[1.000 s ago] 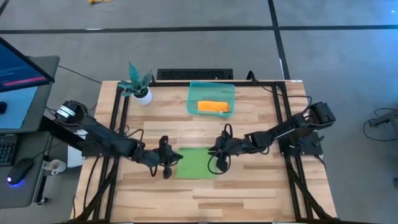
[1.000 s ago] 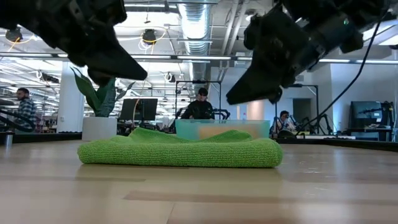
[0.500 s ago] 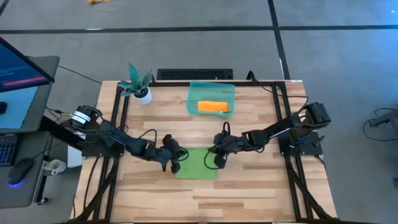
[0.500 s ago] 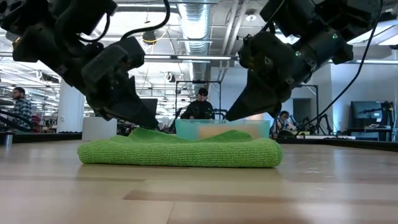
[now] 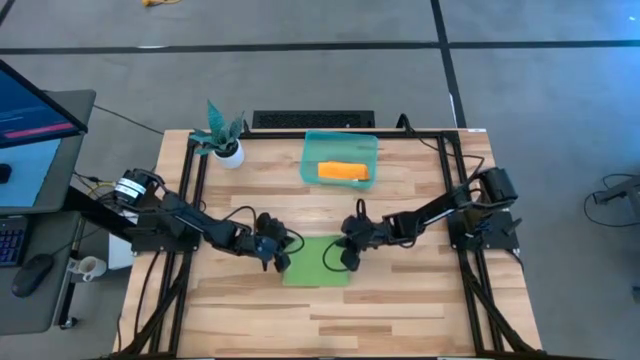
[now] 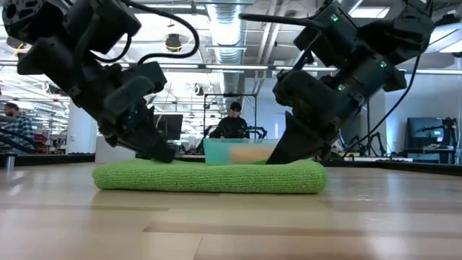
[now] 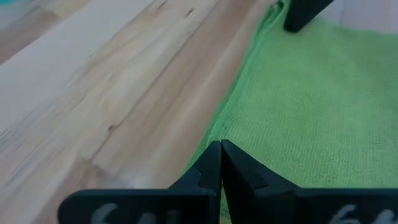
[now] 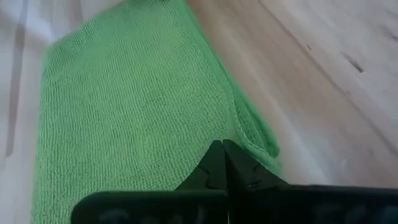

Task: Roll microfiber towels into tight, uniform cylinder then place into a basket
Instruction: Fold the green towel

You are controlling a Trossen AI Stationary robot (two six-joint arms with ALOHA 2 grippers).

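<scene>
The bright green microfiber towel [image 5: 318, 263] lies folded flat on the wooden table, midway along it. My left gripper [image 5: 277, 255] is shut, with its tips down on the towel's far edge near the left corner. My right gripper [image 5: 344, 258] is shut on the same far edge near the right corner. In the low view the left gripper [image 6: 163, 154] and the right gripper [image 6: 277, 158] slant down onto the towel [image 6: 209, 178]. The orange towel [image 5: 344, 172] lies rolled in the teal basket [image 5: 312, 150] at the far side. My left gripper presses its shut fingertips [image 7: 211, 163] down on the towel's far edge [image 7: 231, 118] near the left corner, slanting down from the table's left. The towel lies flat on the table. My right gripper presses its shut fingertips [image 8: 214, 163] on the towel just inside its layered far right corner [image 8: 258, 140], slanting down from the table's right. No cloth shows between the fingers.
A potted plant [image 5: 222, 137] in a white pot stands at the table's far left corner. Bare wood [image 5: 330, 320] lies between the towel and the near edge. Beyond the table a person [image 6: 234, 123] sits at a desk.
Both grippers have come down onto the towel's far edge, the left one also moving toward the far side. The right gripper's fingers have shut on the way down. The raised hump at the towel's far left has been pressed flat.
</scene>
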